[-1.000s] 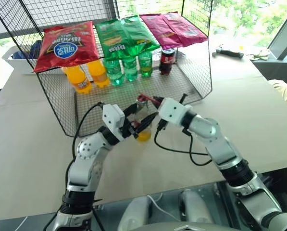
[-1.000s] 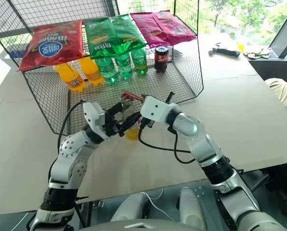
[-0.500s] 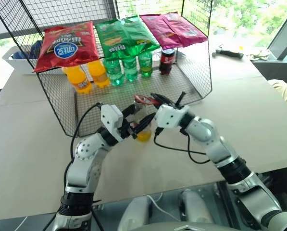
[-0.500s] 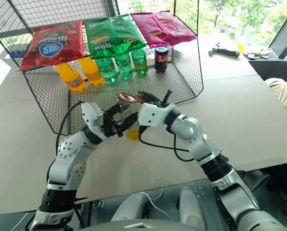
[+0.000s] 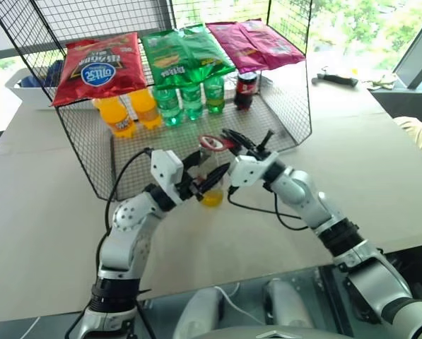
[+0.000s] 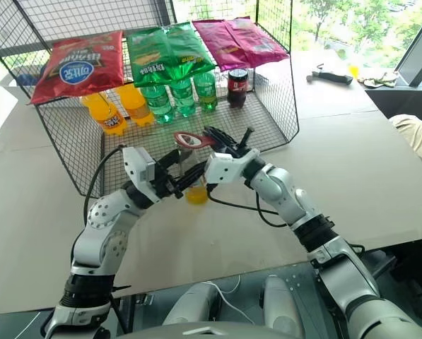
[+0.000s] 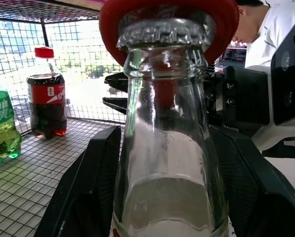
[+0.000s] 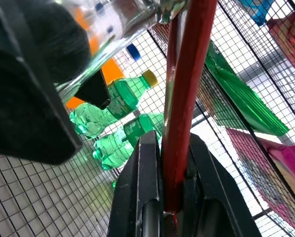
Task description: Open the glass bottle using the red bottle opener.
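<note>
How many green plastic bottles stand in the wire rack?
3. They stand in a row at the rack's back, under the green snack bag: left, middle, right, between the orange bottles and the cola bottle. Others may be hidden.

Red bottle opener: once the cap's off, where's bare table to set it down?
Bare tabletop lies right of the wire rack; another stretch lies left of the left gripper. Crowded: the rack's back row of green bottles and orange bottles.

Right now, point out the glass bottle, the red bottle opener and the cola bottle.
glass bottle (image 7: 162, 163), left wrist view, on its clear neck.
red bottle opener (image 8: 187, 113), right wrist view, on its straight handle.
cola bottle (image 7: 47, 106), left wrist view, on its red label.
</note>
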Motion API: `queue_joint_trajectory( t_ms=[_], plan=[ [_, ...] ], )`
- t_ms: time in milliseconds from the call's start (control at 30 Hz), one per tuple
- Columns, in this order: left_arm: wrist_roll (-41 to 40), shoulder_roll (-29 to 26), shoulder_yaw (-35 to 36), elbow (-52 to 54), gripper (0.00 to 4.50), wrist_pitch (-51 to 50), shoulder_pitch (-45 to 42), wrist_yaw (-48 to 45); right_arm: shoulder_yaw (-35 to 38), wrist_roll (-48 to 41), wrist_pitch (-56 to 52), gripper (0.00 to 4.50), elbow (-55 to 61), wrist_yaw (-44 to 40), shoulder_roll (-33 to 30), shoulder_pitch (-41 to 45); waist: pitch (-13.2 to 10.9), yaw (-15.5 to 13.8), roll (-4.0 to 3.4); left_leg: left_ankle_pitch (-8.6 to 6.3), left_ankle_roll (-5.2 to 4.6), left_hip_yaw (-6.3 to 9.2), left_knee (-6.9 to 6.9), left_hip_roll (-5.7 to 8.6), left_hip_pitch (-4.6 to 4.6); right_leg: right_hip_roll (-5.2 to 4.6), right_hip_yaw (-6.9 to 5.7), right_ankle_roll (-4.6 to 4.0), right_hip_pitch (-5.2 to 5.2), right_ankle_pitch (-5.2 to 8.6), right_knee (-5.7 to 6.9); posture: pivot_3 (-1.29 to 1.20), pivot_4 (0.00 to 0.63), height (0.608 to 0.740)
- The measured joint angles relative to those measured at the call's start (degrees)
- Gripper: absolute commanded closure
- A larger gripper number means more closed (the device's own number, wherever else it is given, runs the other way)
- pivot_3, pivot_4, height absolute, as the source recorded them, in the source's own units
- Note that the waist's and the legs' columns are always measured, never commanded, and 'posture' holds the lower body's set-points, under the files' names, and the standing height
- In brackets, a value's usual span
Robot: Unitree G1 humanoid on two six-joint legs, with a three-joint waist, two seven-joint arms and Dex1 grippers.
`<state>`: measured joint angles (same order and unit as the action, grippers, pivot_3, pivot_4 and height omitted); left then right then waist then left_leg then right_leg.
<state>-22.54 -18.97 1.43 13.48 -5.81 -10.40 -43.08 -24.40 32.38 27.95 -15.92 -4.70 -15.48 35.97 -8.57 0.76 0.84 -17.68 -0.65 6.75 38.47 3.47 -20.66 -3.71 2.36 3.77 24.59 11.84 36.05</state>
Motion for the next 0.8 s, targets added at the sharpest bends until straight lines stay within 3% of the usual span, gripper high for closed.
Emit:
queue_joint_trajectory(
  t_ms=[433, 800],
  plan=[
    [0.70, 0.47, -0.32, 0.00, 2.25, 0.03, 0.00, 0.01, 0.23, -3.12, 1.18, 4.50, -0.41, -6.18, -1.82, 1.77, 0.02, -0.01, -0.01, 0.01, 0.00, 0.01, 0.01, 0.00, 0.03, 0.00, -0.01, 0.00, -0.05, 0.00, 0.01, 0.00, 0.150, 0.740],
    [0.93, 0.42, -0.58, 0.00, 2.25, 0.15, -0.02, -0.23, -0.02, -0.69, 7.84, 4.50, -4.54, -9.80, -6.79, 9.13, 0.02, -0.16, -0.01, 0.01, -0.01, 0.04, 0.04, 0.01, 0.01, -0.05, -0.02, 0.02, -0.08, -0.02, 0.00, 0.00, 0.150, 0.740]
  ],
)
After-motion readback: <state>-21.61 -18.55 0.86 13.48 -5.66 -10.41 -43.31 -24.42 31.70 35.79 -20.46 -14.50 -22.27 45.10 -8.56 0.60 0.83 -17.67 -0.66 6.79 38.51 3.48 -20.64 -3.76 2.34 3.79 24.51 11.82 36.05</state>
